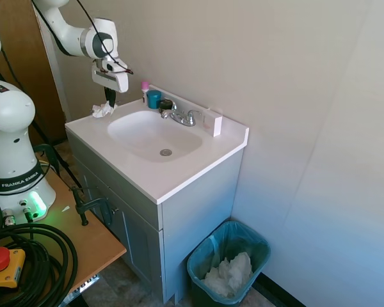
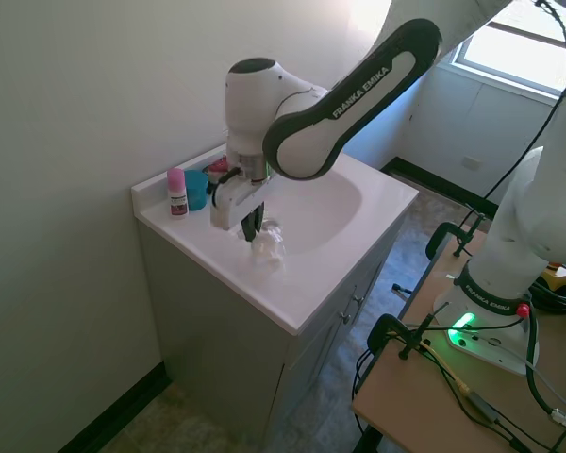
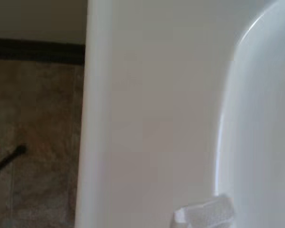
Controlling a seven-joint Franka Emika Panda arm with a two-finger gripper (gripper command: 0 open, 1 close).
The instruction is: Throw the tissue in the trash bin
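1. Step: lift-off; gripper fingers clenched on tissue, just above surface beside basin
2. Next: carry across to trash bin on floor, release over opening

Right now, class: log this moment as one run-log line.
tool: shut on tissue | tissue: lifted above counter | trash bin: on floor, not reached
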